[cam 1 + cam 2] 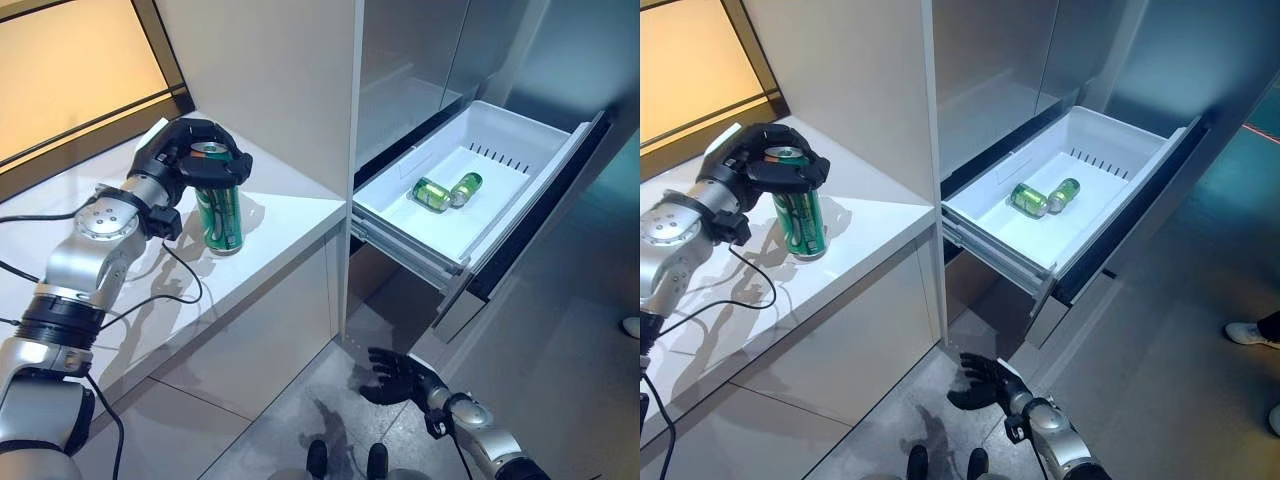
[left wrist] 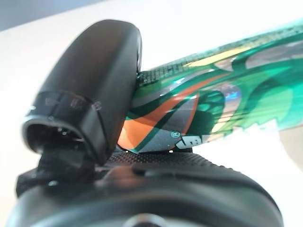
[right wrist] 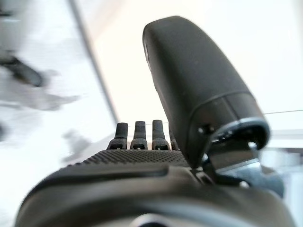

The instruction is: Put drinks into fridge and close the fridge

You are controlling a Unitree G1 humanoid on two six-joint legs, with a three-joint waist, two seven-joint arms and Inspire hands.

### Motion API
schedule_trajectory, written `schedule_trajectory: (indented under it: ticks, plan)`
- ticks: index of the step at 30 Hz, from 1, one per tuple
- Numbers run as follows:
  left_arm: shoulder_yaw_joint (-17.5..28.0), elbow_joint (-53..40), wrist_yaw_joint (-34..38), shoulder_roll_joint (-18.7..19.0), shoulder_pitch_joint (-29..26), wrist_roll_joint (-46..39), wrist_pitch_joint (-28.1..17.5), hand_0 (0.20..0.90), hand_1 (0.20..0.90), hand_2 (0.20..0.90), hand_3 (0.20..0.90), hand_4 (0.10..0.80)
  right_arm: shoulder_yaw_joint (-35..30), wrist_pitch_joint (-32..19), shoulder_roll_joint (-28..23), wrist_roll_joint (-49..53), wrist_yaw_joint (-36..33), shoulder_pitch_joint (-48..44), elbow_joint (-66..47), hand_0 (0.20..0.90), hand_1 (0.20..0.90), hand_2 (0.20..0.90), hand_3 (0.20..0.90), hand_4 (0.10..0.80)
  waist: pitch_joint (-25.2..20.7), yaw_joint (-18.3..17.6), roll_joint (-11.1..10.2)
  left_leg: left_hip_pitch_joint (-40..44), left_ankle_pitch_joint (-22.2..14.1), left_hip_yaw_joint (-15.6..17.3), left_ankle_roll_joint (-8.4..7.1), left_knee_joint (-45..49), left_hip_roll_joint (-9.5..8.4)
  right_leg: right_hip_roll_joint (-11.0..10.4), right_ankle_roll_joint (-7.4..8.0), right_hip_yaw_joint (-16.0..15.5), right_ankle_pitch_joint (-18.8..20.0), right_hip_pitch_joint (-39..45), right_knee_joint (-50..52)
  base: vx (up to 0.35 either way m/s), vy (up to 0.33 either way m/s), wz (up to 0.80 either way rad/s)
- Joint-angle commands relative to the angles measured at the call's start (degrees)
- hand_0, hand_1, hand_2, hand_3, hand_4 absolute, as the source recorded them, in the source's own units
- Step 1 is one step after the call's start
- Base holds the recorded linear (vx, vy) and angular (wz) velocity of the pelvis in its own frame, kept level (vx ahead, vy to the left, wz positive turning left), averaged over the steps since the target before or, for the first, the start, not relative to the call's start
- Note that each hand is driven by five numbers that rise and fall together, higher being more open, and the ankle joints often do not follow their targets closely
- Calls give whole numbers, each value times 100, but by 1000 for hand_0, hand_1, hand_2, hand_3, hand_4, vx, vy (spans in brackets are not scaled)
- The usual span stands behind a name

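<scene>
My left hand (image 1: 190,160) is curled round the upright green can (image 1: 219,215) on the white counter (image 1: 280,215), while the open fridge drawer (image 1: 420,235) with two lying cans (image 1: 445,192) waits to its right, nearer my slack, empty right hand (image 1: 400,378)

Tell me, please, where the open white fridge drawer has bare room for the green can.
The white fridge drawer is bare across its near half and along its far wall by the slots. Only its middle is taken, by two lying green cans. The left hand grips the standing green can on the white counter.
</scene>
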Motion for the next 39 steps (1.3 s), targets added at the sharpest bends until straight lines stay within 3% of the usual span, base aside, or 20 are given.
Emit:
schedule_trajectory:
  ticks: [1,6,10,17,19,23,30,39]
  plan:
    - [833,197,98,-101,-438,-174,-1110,300,300,300,200,100,-222,-181,-118,415,195,-35,-721,900,900,900,900,800,-514,-103,86,533,-1102,165,108,18,-315,267,-8,203,-934,516,18,-65,-19,0]
    - [750,-18,-118,-116,-259,-211,-1291,300,300,300,200,100,-276,192,-356,946,819,-117,-1425,900,900,900,900,800,-534,-129,66,586,-1111,234,110,18,-294,261,5,206,-927,566,18,-57,-17,-1]
    - [695,-729,-247,-285,75,-117,-1376,300,300,300,200,100,-430,493,-509,1761,1280,-382,-2297,900,900,900,900,800,-528,-115,34,597,-1093,272,100,18,-270,262,6,181,-902,586,18,-76,-34,-1]
    - [612,-1275,-632,-266,253,87,-1604,300,300,300,200,100,-729,1008,-842,2824,1402,-1298,-3610,900,900,900,900,800,-564,-108,2,551,-1052,319,78,18,-251,273,9,182,-866,548,18,-53,-22,-3]
    - [583,-1443,-763,-208,233,43,-1600,300,300,300,200,100,-835,1230,-974,3277,1310,-1590,-3874,900,900,900,900,800,-593,-104,-14,536,-1035,312,75,18,-249,277,9,199,-858,543,18,-18,-17,-5]
    - [539,-1741,-899,-111,214,-44,-1593,300,300,300,200,100,-918,1195,-1130,3700,1024,-1944,-4137,900,900,900,900,800,-656,-95,-44,515,-1021,334,71,18,-236,281,12,216,-843,524,18,-5,-19,-5]
    - [413,-2046,-886,-59,-16,-268,-1567,300,300,300,200,100,-903,893,-1266,3512,343,-2359,-4318,900,900,900,900,800,-726,-97,-70,547,-1042,407,97,18,-216,290,-9,236,-855,536,18,6,-15,-4]
    - [53,-2378,-940,-166,-373,-401,-1459,300,300,300,200,100,-502,1216,-1199,3716,-134,-2669,-4296,900,900,900,900,800,-766,-87,-92,606,-1077,465,121,18,-202,289,-18,251,-875,583,18,0,0,0]
